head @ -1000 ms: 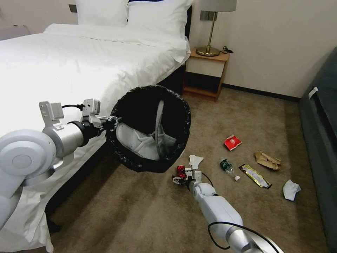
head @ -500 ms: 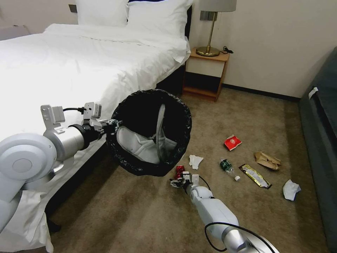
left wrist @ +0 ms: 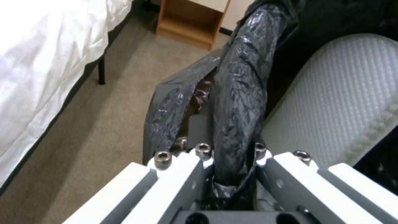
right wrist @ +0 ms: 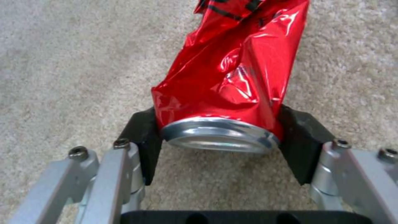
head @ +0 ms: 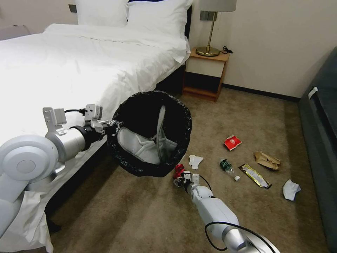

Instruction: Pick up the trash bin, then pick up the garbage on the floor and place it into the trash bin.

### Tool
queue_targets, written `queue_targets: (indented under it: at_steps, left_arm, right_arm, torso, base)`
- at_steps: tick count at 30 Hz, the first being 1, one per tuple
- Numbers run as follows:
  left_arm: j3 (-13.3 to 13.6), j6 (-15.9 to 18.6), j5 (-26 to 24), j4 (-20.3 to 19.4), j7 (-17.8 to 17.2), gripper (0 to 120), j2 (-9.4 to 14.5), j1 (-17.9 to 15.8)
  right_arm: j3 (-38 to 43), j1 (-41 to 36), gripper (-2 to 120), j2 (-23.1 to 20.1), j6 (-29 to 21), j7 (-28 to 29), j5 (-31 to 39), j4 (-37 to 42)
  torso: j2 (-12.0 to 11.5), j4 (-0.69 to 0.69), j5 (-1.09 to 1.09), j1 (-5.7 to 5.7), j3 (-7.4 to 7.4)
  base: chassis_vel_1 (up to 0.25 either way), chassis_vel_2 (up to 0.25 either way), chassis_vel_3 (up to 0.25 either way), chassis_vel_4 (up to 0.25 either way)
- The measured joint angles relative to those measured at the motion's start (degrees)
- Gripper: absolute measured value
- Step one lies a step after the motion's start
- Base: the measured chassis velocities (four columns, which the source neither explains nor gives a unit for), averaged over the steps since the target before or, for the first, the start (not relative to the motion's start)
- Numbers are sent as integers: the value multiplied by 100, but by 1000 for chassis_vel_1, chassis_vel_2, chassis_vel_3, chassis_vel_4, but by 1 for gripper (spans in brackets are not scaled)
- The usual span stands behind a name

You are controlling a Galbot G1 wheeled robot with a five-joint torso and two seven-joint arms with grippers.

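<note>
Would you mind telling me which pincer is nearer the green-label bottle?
Right. The right pincer, shut on the red can, is nearer the bottle; the left pincer grips the bin rim, farther off.

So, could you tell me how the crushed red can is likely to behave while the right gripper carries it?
The crushed red can, pinched between the right gripper's black pads, looks thin-walled and probably light. Its creased sides may buckle further, and its glossy skin could slip.

The left hand (left wrist: 230,174) pinches the trash bin (left wrist: 244,77) by its bagged rim above the floor (left wrist: 104,124).
</note>
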Motion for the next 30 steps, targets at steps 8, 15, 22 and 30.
queue_targets:
  at_steps: [8, 15, 22, 30]
  left_arm:
    - [-2, 0, 54, -1, 19, 1, -15, 44]
    - [-2, 0, 69, 2, 22, 1, -23, 52]
    - [-10, 0, 71, -3, 23, 1, -16, 66]
    - [-46, 0, 76, -21, 21, 1, -7, 141]
  right_arm:
    - [-8, -13, 56, 0, -7, 33, -8, 15]
    - [-19, -34, 56, -13, -8, 56, -32, 54]
    - [-35, -139, 56, -143, -39, 213, -5, 415]
    - [-130, -557, 56, -820, -283, 481, 395, 1802]
  torso:
    - [0, 1, 0, 0, 0]
    - [0, 1, 0, 0, 0]
    - [0, 1, 1, 0, 0]
    - [0, 0, 0, 0, 0]
  base:
    - [0, 0, 0, 0]
    - [0, 0, 0, 0]
    - [0, 0, 0, 0]
    - [0, 0, 0, 0]
